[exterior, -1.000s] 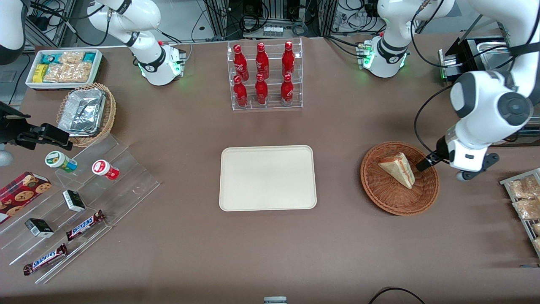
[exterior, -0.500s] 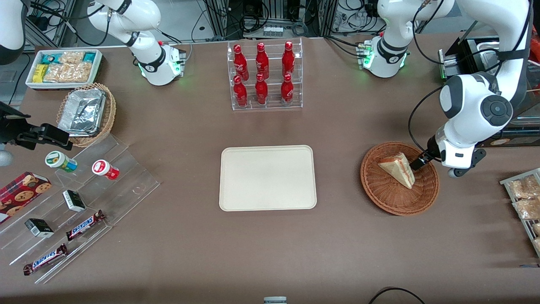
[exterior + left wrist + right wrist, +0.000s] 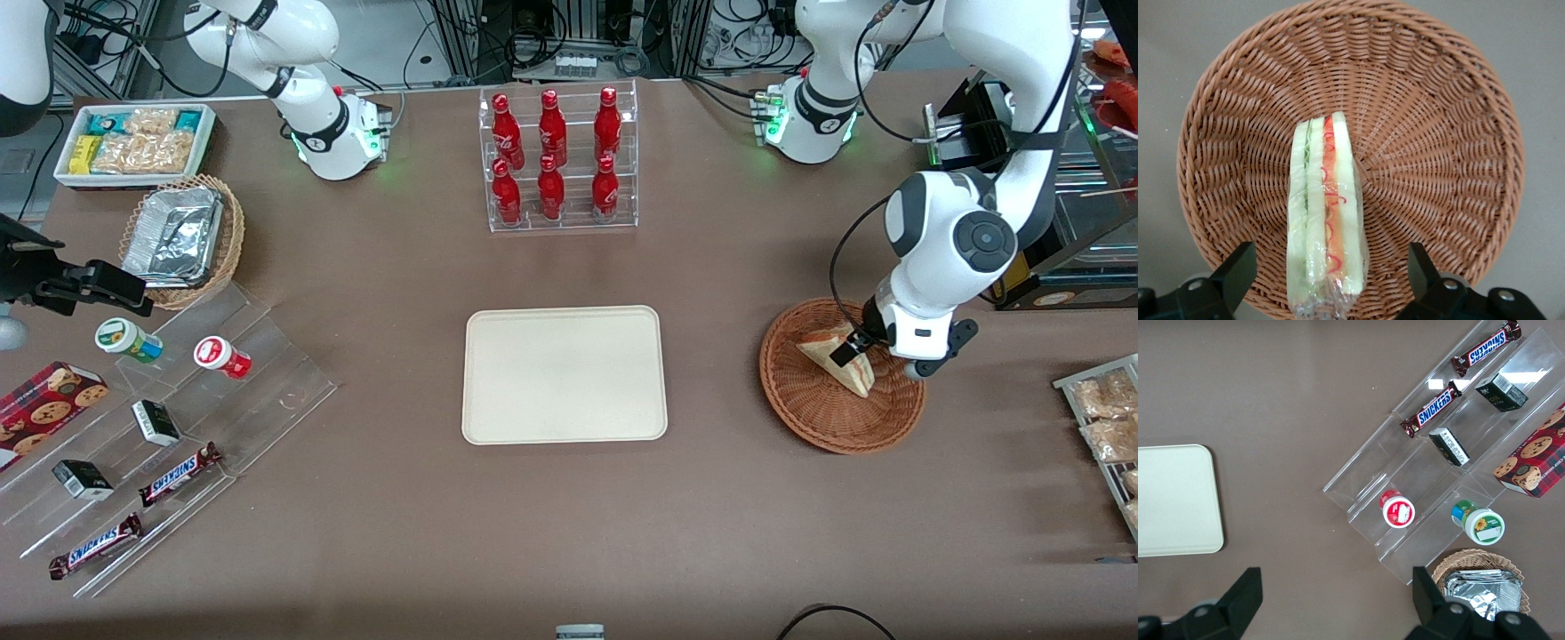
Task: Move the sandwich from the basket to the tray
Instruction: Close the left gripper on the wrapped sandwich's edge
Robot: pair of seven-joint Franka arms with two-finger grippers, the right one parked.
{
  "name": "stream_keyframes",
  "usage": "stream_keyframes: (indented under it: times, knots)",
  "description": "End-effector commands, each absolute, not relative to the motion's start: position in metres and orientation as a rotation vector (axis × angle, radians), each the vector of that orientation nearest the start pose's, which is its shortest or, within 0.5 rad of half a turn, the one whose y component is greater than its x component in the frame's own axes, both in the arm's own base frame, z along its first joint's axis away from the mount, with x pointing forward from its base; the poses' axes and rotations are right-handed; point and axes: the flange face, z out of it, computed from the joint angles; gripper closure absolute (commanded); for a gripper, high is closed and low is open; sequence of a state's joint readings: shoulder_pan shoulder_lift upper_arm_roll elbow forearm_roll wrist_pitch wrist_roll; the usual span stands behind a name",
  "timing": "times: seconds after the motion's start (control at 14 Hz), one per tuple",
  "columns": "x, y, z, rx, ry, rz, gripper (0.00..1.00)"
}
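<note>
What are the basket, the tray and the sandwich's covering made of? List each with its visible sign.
Basket: woven wicker, reddish-brown, matte strands radiating from the centre.
Tray: probably plastic, smooth cream, matte.
Sandwich: seems wrapped in clear film; crinkles and glints show.
End effector: open, straddling the sandwich.

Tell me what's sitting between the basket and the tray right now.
Nothing: in the front view only bare brown table separates the basket from the tray. The open gripper hovers over the sandwich in the basket.

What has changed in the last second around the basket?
The gripper has moved in from the basket's rim, toward the tray, and is now over the sandwich, fingers open on either side. Nothing gripped yet. Sandwich, basket and tray have not moved.
</note>
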State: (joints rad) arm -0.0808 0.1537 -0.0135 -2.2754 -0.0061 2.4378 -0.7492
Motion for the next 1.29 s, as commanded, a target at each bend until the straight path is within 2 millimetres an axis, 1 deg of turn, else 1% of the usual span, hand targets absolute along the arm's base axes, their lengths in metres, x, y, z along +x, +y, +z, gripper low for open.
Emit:
stream_keyframes:
  times: [0.0, 0.21, 0.29, 0.5, 0.64, 0.71, 0.79, 0.86, 0.93, 1.0, 1.07, 1.14, 1.21]
  knots:
    - [0.526, -0.052, 0.283, -2.981, -1.050, -0.018, 0.00]
    - [0.526, -0.053, 0.272, -2.981, -1.046, -0.016, 0.00]
    - [0.526, -0.053, 0.265, -2.978, -1.044, -0.003, 0.00]
    - [0.525, -0.054, 0.261, -2.977, -1.040, 0.000, 0.00]
    - [0.523, -0.057, 0.254, -2.974, -1.029, 0.020, 0.03]
    - [0.521, -0.057, 0.251, -2.971, -1.030, 0.029, 0.09]
    - [0.519, -0.057, 0.250, -2.969, -1.030, 0.035, 0.15]
    - [0.519, -0.057, 0.249, -2.966, -1.036, 0.038, 0.29]
    - [0.519, -0.056, 0.247, -2.953, -1.069, 0.042, 0.56]
    - [0.520, -0.055, 0.247, -2.947, -1.083, 0.042, 0.77]
    - [0.520, -0.055, 0.247, -2.947, -1.083, 0.042, 0.93]
    - [0.521, -0.055, 0.249, -2.947, -1.083, 0.042, 1.00]
    - [0.524, -0.056, 0.255, -2.952, -1.082, 0.029, 1.00]
